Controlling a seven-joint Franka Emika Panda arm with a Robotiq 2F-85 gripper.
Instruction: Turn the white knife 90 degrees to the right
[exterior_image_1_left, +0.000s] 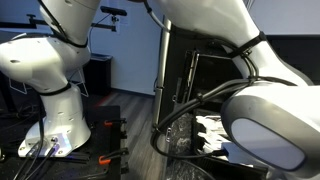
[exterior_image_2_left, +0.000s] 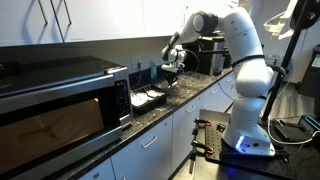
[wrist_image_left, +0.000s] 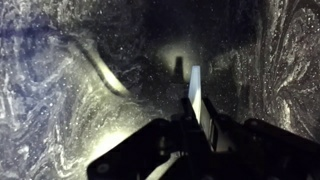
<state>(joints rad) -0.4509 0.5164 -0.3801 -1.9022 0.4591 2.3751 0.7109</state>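
In the wrist view the white knife (wrist_image_left: 194, 88) is a narrow pale strip that sticks out forward from between my two dark fingers. My gripper (wrist_image_left: 196, 125) is shut on the knife over the dark speckled countertop (wrist_image_left: 60, 90). In an exterior view my gripper (exterior_image_2_left: 172, 68) hangs just above the counter near its far end; the knife is too small to make out there. In an exterior view the arm (exterior_image_1_left: 260, 120) fills the picture and hides the gripper and knife.
A microwave (exterior_image_2_left: 60, 95) stands on the black counter (exterior_image_2_left: 190, 95), with a black tray of small white things (exterior_image_2_left: 150, 97) between it and my gripper. Dark appliances (exterior_image_2_left: 205, 55) stand behind the gripper. White cupboards hang above. The robot's base (exterior_image_2_left: 245, 135) stands on a black stand beside the counter.
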